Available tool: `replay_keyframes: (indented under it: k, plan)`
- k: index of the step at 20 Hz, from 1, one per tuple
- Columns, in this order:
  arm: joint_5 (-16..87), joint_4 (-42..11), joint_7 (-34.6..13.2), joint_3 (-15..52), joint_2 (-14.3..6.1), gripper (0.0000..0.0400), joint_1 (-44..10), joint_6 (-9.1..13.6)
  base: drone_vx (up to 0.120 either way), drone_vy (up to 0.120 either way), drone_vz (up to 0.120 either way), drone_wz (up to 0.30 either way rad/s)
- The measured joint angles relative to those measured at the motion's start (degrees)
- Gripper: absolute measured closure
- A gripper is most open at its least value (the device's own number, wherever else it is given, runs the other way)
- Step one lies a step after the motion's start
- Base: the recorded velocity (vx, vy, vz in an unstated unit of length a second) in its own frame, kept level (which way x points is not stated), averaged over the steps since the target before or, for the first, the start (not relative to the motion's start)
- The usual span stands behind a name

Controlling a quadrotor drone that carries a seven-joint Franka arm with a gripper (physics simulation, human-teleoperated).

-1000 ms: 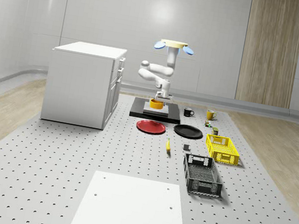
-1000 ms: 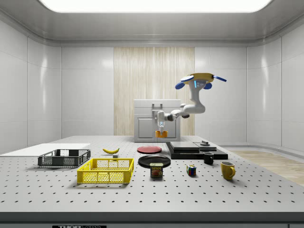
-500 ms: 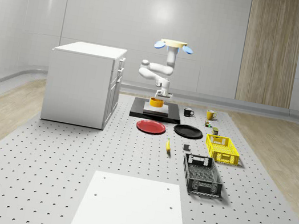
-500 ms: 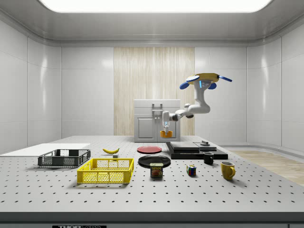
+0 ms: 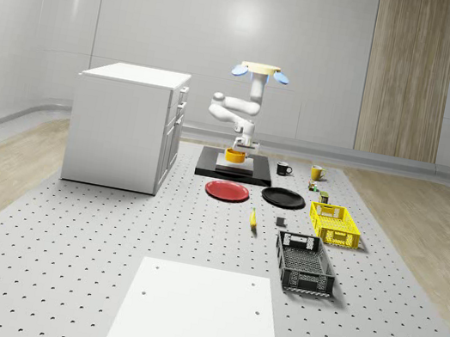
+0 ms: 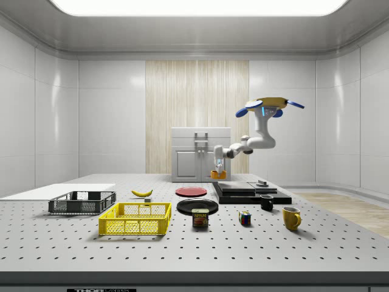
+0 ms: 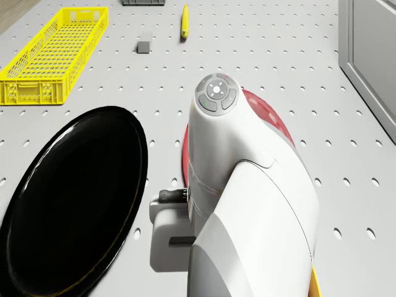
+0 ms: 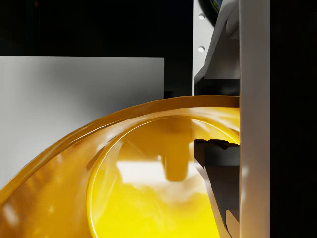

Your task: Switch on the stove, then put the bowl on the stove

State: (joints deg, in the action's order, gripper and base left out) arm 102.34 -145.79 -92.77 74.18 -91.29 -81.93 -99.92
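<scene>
Hovers over the stove (image 5: 234, 173), claw (image 6: 217, 171) pinching the yellow bowl's (image 8: 148, 173) rim just above the stove's front edge, short of the grey plate (image 8: 74, 109).

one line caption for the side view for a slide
Drone hovers over the stove, gripper holding the yellow bowl just above it.

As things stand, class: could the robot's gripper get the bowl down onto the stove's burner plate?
Probably yes. The gripper holds the bowl by its rim, at the front edge of the stove, not yet over the grey burner plate, with the drone hovering beyond the stove. Nothing lies between bowl and plate.
</scene>
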Motion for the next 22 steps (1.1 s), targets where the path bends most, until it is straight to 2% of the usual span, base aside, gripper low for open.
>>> replay_keyframes:
  k: [4,8,18,22]
  plan:
    - [0.00,0.00,0.00,0.00,-0.01,0.0295,0.00,-0.01,-0.120,0.000,0.000,0.000]
    - [-0.01,0.00,0.00,0.00,-0.01,0.0295,0.00,-0.01,-0.120,0.000,-0.110,0.000]
    - [-0.01,0.00,0.00,0.00,-0.02,0.0295,-0.01,-0.02,-0.120,0.000,0.000,0.000]
    - [0.87,0.37,-0.07,-1.03,0.11,0.0295,-0.28,-0.56,0.000,0.000,0.000,0.000]
